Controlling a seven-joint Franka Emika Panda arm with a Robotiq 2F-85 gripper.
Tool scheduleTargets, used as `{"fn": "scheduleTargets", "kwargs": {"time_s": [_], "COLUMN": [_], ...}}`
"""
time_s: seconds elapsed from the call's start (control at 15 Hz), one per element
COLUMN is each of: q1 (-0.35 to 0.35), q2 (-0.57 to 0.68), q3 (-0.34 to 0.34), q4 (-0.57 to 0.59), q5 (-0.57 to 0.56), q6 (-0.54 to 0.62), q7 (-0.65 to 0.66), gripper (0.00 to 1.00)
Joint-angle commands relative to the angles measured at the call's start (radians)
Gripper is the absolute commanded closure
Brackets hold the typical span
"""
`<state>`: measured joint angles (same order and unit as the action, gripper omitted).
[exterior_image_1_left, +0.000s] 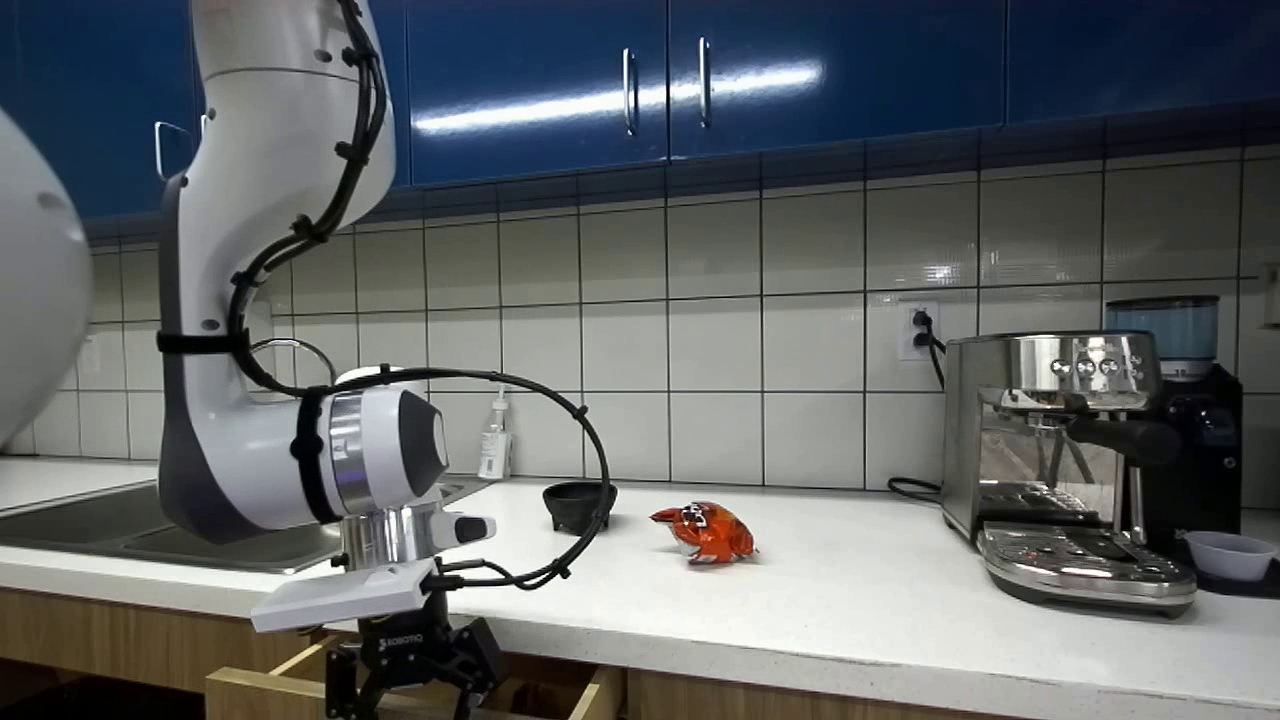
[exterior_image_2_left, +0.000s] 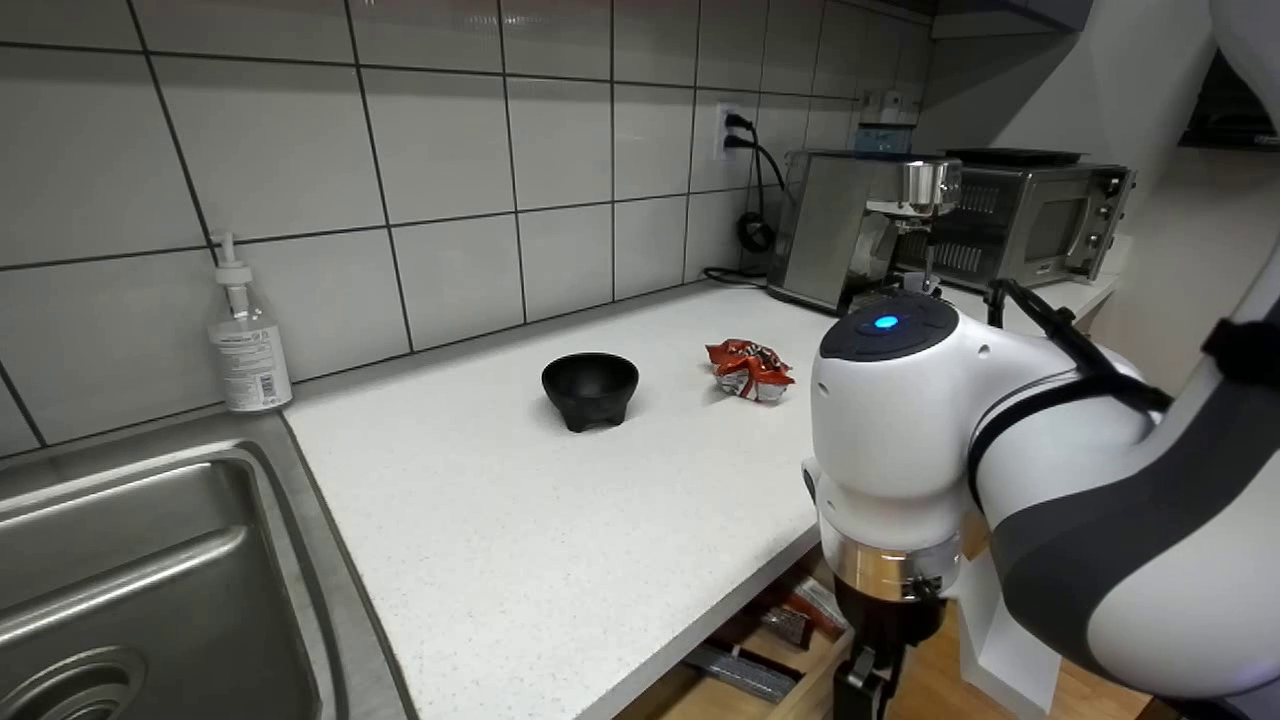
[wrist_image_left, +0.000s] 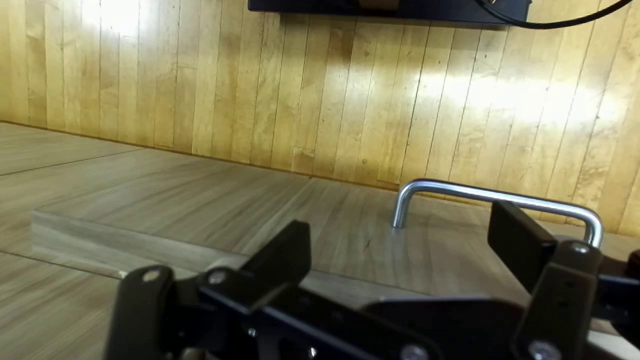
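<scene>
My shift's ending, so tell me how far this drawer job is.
Looks done: the drawer stands open. In progress: the hand, open and holding nothing, shows near the metal handle; contact is unclear. Left, perhaps: shutting the drawer, or dealing with the orange-red bag lying on the counter.

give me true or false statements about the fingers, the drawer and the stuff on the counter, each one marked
1. The fingers are shut on the orange-red packet. False: they stand wide apart, and the packet lies on the counter.
2. The drawer below the counter is open. True.
3. The black bowl sits in the sink. False: the bowl stands on the counter.
4. The wrist view shows a metal handle. True.
5. The pump bottle lies on its side. False: it stands upright.
6. The packet is between the bowl and the espresso machine. True.
</scene>
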<state>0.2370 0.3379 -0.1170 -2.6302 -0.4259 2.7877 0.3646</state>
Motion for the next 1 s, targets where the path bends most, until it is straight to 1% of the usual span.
{"fn": "scheduleTargets", "kwargs": {"time_s": [0.0, 0.07, 0.2, 0.33, 0.47, 0.6, 0.67, 0.73, 0.8, 0.87, 0.93], "q1": [0.036, 0.021, 0.017, -0.004, -0.032, -0.035, -0.03, -0.007, -0.01, 0.012, 0.02], "q2": [0.023, 0.017, -0.008, -0.033, -0.057, -0.077, -0.081, -0.084, -0.083, -0.081, -0.076], "q3": [-0.029, -0.012, 0.007, 0.048, 0.113, 0.149, 0.154, 0.134, 0.137, 0.109, 0.097], "q4": [0.022, 0.012, -0.012, -0.043, -0.087, -0.118, -0.128, -0.136, -0.14, -0.136, -0.134], "q5": [-0.036, -0.011, 0.005, 0.051, 0.13, 0.197, 0.214, 0.201, 0.208, 0.18, 0.169], "q6": [0.049, 0.05, 0.027, 0.016, 0.016, 0.008, 0.013, 0.043, 0.054, 0.061, 0.076], "q7": [-0.009, -0.037, -0.062, -0.11, -0.171, -0.192, -0.191, -0.159, -0.163, -0.136, -0.126], "gripper": [0.0, 0.0, 0.0, 0.0, 0.0, 0.0, 0.0, 0.0, 0.0, 0.0, 0.0]}}
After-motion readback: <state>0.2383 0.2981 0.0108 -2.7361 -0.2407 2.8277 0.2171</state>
